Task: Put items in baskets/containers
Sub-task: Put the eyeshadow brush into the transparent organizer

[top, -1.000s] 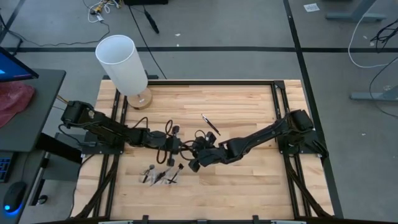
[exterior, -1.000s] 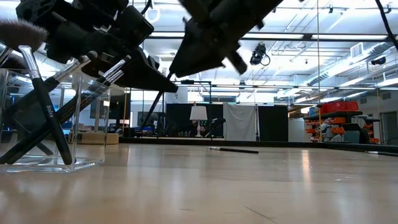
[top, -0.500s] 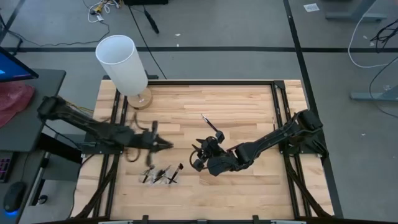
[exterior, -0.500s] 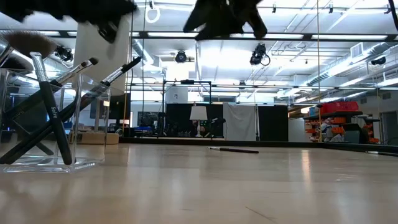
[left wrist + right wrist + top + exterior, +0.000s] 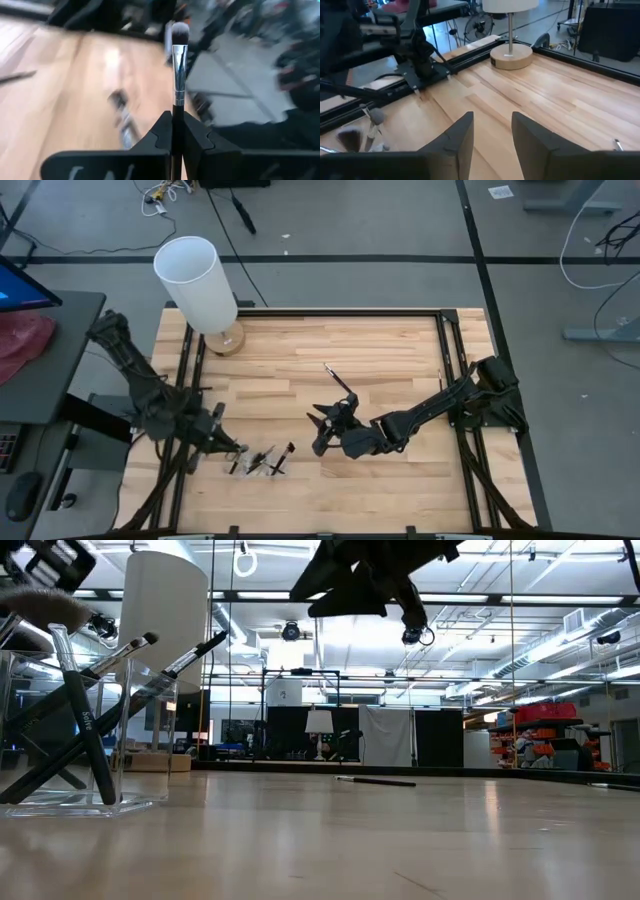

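Wooden table point(image 5: 380, 345), clear tray point(image 5: 140, 802) cut off, left hand point(image 5: 173, 131) clamped on brush point(image 5: 179, 65) — right hand point(image 5: 492, 135) apart

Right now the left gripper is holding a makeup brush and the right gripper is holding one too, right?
Not quite. The left gripper does pinch a brush, but the right gripper is open and empty, as the right wrist view shows.

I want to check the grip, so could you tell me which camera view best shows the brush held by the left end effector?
The left wrist view: the brush stands clamped between the shut left end effector's fingers, tuft and silver ferrule clear. The high view shows only that end effector by the clear tray; I cannot pick the brush out in the low or right wrist views.
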`<action>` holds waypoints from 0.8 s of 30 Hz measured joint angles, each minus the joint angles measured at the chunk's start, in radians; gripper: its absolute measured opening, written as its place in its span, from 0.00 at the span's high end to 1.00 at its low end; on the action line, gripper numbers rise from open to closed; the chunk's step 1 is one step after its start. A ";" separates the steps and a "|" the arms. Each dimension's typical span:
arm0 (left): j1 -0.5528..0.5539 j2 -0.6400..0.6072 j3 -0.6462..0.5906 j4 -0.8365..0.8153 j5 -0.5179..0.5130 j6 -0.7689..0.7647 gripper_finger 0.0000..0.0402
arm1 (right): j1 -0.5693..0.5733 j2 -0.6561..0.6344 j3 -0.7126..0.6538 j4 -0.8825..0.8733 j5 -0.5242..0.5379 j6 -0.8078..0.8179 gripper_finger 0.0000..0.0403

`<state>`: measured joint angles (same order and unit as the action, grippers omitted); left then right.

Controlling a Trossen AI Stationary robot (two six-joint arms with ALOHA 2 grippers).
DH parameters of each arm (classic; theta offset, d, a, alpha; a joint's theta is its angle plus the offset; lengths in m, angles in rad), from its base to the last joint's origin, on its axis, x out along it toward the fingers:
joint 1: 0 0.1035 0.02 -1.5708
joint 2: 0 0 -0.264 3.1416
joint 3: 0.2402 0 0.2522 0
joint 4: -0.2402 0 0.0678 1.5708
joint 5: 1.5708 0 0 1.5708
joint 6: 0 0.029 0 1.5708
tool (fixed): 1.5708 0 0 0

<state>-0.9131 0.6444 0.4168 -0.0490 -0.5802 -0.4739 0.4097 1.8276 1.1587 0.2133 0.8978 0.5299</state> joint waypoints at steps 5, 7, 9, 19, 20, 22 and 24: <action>-0.087 0.054 0.000 -0.078 -0.137 -0.102 0.95 | -0.003 0.000 -0.002 0.015 0.000 -0.005 0.66; -0.111 0.089 0.000 -0.078 -0.179 -0.125 0.95 | -0.003 0.000 -0.002 0.032 0.000 -0.022 0.66; -0.131 0.124 0.000 -0.078 -0.216 -0.160 0.95 | -0.003 0.000 -0.002 0.046 -0.001 -0.035 0.66; -0.217 0.304 0.000 -0.078 -0.388 -0.363 0.93 | -0.003 0.000 -0.002 0.053 -0.002 -0.041 0.66; -0.221 0.318 0.000 -0.079 -0.396 -0.384 0.93 | -0.003 0.000 -0.002 0.053 -0.002 -0.041 0.66; -0.230 0.342 0.000 -0.079 -0.405 -0.423 0.94 | -0.003 0.000 -0.002 0.053 -0.009 -0.041 0.66; -0.233 0.361 0.000 -0.080 -0.406 -0.458 0.94 | -0.003 0.000 -0.002 0.053 -0.024 -0.041 0.66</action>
<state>-1.1465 1.0052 0.4168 -0.1290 -0.9857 -0.9315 0.4068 1.8275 1.1568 0.2665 0.8736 0.4884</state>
